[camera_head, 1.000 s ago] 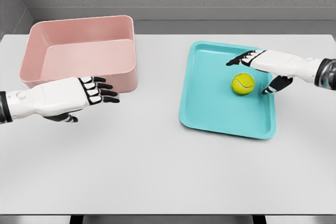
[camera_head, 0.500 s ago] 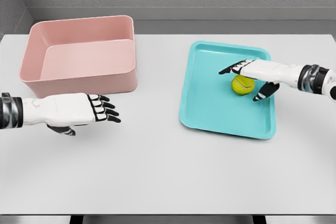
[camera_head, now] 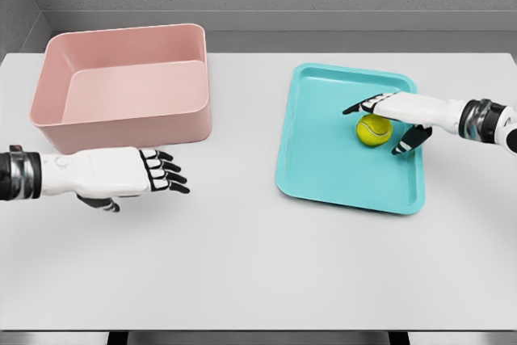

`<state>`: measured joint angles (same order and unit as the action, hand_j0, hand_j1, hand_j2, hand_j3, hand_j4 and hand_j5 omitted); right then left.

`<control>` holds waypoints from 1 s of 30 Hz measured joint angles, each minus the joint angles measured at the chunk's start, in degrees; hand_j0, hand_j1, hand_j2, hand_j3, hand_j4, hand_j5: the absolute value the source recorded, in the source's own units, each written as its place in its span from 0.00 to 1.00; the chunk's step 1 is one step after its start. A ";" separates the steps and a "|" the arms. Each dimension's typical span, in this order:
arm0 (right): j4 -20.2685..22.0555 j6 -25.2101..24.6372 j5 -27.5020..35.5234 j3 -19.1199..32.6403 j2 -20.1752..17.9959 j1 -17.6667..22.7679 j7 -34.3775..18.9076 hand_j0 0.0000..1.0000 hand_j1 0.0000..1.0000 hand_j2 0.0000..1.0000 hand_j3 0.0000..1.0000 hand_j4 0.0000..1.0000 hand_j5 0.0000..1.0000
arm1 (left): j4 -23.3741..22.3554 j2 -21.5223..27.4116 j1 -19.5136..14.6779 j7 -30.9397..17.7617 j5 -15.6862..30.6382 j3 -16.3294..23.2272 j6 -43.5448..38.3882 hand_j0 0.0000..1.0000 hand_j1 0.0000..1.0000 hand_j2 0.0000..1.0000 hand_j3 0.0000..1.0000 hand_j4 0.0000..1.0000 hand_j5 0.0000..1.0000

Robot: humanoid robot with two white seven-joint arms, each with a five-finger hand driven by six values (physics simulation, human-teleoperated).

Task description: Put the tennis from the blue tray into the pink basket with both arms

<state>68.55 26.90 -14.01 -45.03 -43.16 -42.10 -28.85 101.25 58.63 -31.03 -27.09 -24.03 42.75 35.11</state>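
A yellow-green tennis ball (camera_head: 372, 131) lies on the blue tray (camera_head: 323, 151) at its right middle. My right hand (camera_head: 380, 123) hovers over the ball, fingers spread on its far side and the thumb (camera_head: 401, 146) down on its right; the ball is not gripped. The pink basket (camera_head: 121, 86) stands at the far left, with nothing inside. My left hand (camera_head: 157, 177) floats over the table just in front of the basket, fingers relaxed and holding nothing.
The white table (camera_head: 242, 264) spreads wide in front of the tray and basket. A grey wall runs behind the table's far edge.
My left hand has drawn back and down, away from the basket's front. My right hand closed in over the ball, then shifted slightly to the right; the ball stayed put.
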 measured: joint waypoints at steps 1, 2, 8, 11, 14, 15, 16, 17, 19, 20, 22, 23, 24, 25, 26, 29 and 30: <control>-0.30 0.02 0.00 -0.02 0.25 0.00 0.00 0.94 0.94 0.94 0.94 0.94 0.94 | 0.00 0.03 -0.09 0.00 0.00 0.17 0.00 1.00 1.00 1.00 1.00 1.00 1.00; -0.69 0.06 0.02 -0.15 0.52 -0.44 0.00 0.92 0.92 0.92 0.92 0.92 0.92 | 0.00 0.06 -0.35 0.00 0.01 0.30 -0.01 1.00 1.00 1.00 1.00 1.00 1.00; -2.00 0.23 0.00 -1.10 1.18 -0.70 0.00 0.82 0.82 0.82 0.82 0.82 0.82 | 0.00 0.94 -1.23 -0.91 0.01 0.63 -0.01 1.00 1.00 1.00 1.00 1.00 1.00; -2.34 0.28 0.00 -1.25 1.24 -0.70 0.00 0.77 0.77 0.77 0.77 0.77 0.77 | 0.02 1.69 -1.67 -3.46 0.01 0.66 0.00 1.00 1.00 1.00 1.00 1.00 1.00; -2.73 0.31 0.02 -1.31 1.29 -0.70 0.01 0.72 0.72 0.72 0.72 0.72 0.72 | 0.06 1.91 -2.64 -5.06 0.02 0.67 0.01 1.00 1.00 1.00 1.00 1.00 1.00; -2.91 0.31 0.04 -1.42 1.31 -0.70 0.04 0.72 0.72 0.72 0.72 0.72 0.72 | 0.07 1.88 -2.73 -5.26 0.02 0.66 0.01 1.00 1.00 1.00 1.00 1.00 1.00; -3.03 0.32 0.04 -1.55 1.32 -0.70 0.06 0.70 0.70 0.70 0.70 0.70 0.70 | 0.07 1.85 -2.90 -5.39 0.03 0.65 0.01 1.00 1.00 1.00 1.00 1.00 1.00; -3.13 0.30 0.09 -1.65 1.41 -0.70 0.10 0.67 0.67 0.67 0.67 0.67 0.67 | 0.08 1.83 -2.90 -5.48 0.03 0.64 0.01 1.00 1.00 1.00 1.00 1.00 1.00; -3.29 0.27 0.18 -1.77 1.63 -0.70 0.19 0.64 0.64 0.64 0.64 0.64 0.64 | 0.08 1.77 -2.90 -5.59 0.04 0.64 0.01 1.00 1.00 1.00 1.00 1.00 1.00; -3.41 0.24 0.32 -1.78 1.73 -0.70 0.21 0.61 0.61 0.61 0.61 0.61 0.61 | 0.09 1.75 -2.90 -5.63 0.04 0.66 0.01 1.00 1.00 1.00 1.00 1.00 1.00; -3.58 0.19 0.55 -1.78 1.85 -0.70 0.25 0.56 0.56 0.56 0.56 0.56 0.56 | 0.09 1.72 -2.90 -5.70 0.05 0.67 0.01 1.00 1.00 1.00 1.00 1.00 1.00; -3.64 0.17 0.61 -1.77 1.90 -0.70 0.25 0.56 0.56 0.56 0.56 0.56 0.56 | 0.09 1.71 -2.81 -5.71 0.04 0.67 0.01 1.00 1.00 1.00 1.00 1.00 1.00; -3.69 0.18 0.60 -1.78 1.94 -0.70 0.25 0.54 0.54 0.54 0.54 0.54 0.54 | 0.09 1.69 -2.81 -5.71 0.04 0.67 0.01 1.00 1.00 1.00 1.00 1.00 1.00; -3.73 0.18 0.60 -1.79 1.96 -0.70 0.25 0.54 0.54 0.54 0.54 0.54 0.54 | 0.09 1.67 -2.81 -5.71 0.05 0.68 0.01 1.00 1.00 1.00 1.00 1.00 1.00; -3.75 0.19 0.56 -1.80 1.98 -0.70 0.27 0.53 0.53 0.53 0.53 0.53 0.53 | 0.09 1.66 -2.90 -5.77 0.05 0.70 0.01 1.00 1.00 1.00 1.00 1.00 1.00; -3.71 0.27 0.37 -1.80 2.02 -0.79 0.33 0.53 0.53 0.53 0.53 0.53 0.53 | 0.09 1.66 -2.90 -6.00 0.05 0.74 0.01 1.00 1.00 1.00 1.00 1.00 1.00; -3.68 0.55 0.27 -1.80 2.02 -0.79 0.31 0.53 0.53 0.53 0.53 0.53 0.53 | 0.09 1.65 -2.81 -6.01 0.04 0.75 0.01 1.00 1.00 1.00 1.00 1.00 1.00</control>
<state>64.87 27.45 -13.73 -46.83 -41.14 -42.89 -28.54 101.34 60.28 -33.84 -33.10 -23.99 43.51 35.13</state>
